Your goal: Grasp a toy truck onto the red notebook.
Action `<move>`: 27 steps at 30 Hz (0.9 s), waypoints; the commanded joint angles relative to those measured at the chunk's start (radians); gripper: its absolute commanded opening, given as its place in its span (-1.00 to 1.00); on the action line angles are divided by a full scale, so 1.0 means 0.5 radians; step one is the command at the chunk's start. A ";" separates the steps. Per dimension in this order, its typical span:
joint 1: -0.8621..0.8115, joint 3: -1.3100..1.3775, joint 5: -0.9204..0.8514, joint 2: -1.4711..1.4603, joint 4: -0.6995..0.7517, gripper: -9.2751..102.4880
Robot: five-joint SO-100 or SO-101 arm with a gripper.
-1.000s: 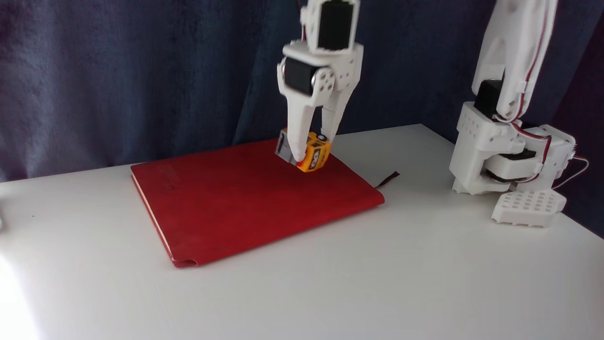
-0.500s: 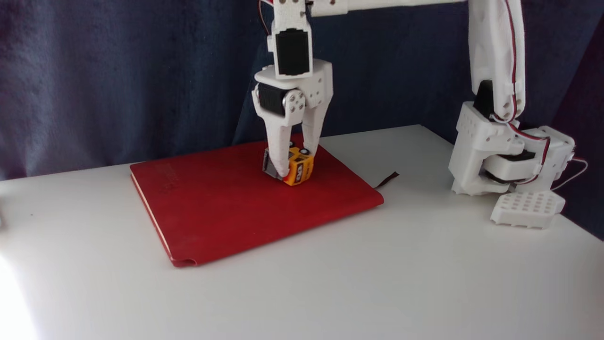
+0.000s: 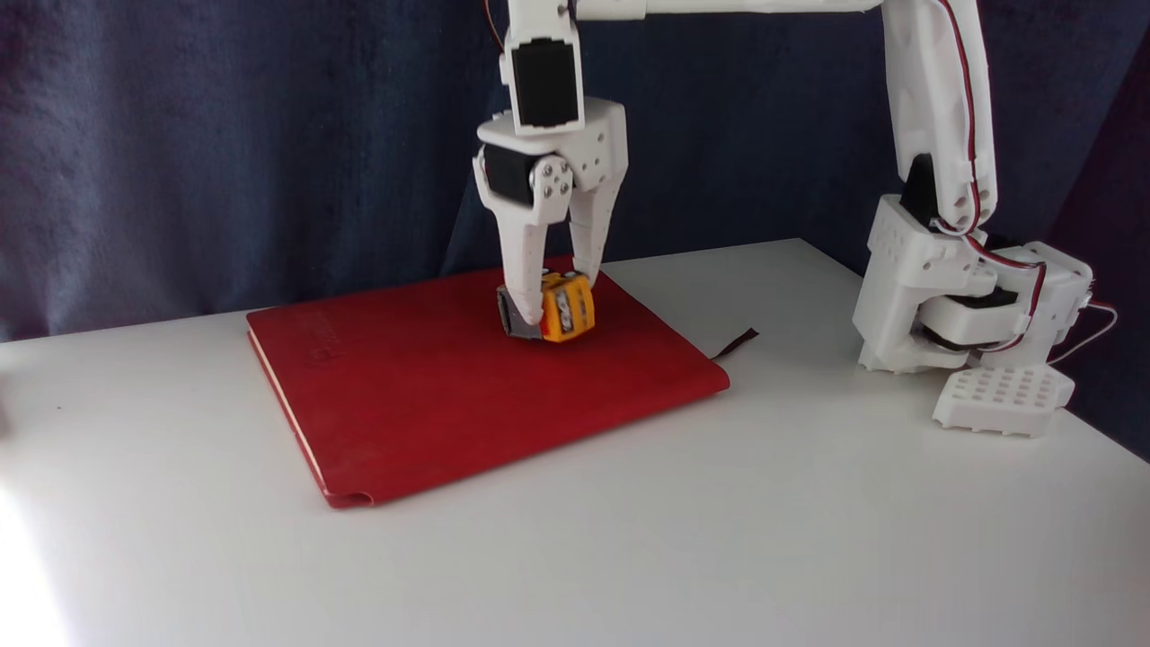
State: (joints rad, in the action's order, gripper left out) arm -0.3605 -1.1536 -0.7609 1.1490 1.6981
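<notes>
Fixed view
Gripper: the white gripper [image 3: 550, 301] points straight down from the arm, its two fingers clamped on the toy truck [image 3: 550, 314], one on each side.
Toy truck: orange-yellow with a grey bed, tipped so its wheels are at the top; it sits low on the red notebook [image 3: 467, 377], near the far edge. Whether it touches the cover, I cannot tell.
Red notebook: flat on the white table [image 3: 764, 521], cream page edges at the left, a thin dark ribbon [image 3: 737, 342] poking out at the right.
Arm base: well apart, at the table's right.
</notes>
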 commanded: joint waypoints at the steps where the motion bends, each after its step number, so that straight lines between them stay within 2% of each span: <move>1: 0.006 0.147 -0.009 0.037 0.058 -0.53; 21: 0.018 0.049 -0.067 -0.028 0.117 -0.50; 27: 0.028 -0.104 -0.080 0.206 0.123 -0.51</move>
State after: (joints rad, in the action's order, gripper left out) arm -0.3436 -1.1904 -0.7977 1.1582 1.7518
